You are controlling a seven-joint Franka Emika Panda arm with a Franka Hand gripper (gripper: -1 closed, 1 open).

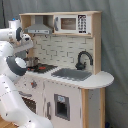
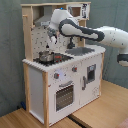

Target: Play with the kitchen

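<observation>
Over the hob (image 2: 56, 58) of the toy kitchen (image 2: 65, 75), a white Panda arm's gripper (image 2: 51, 39) hangs just above a small metal pot (image 2: 46, 56); whether its fingers are spread cannot be told.

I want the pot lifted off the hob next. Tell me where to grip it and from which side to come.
Grip the pot by its rim, coming straight down from above. It sits upright on the hob with its open top facing up, and the gripper already hangs just over it. A handle isn't clear enough to rely on.
</observation>
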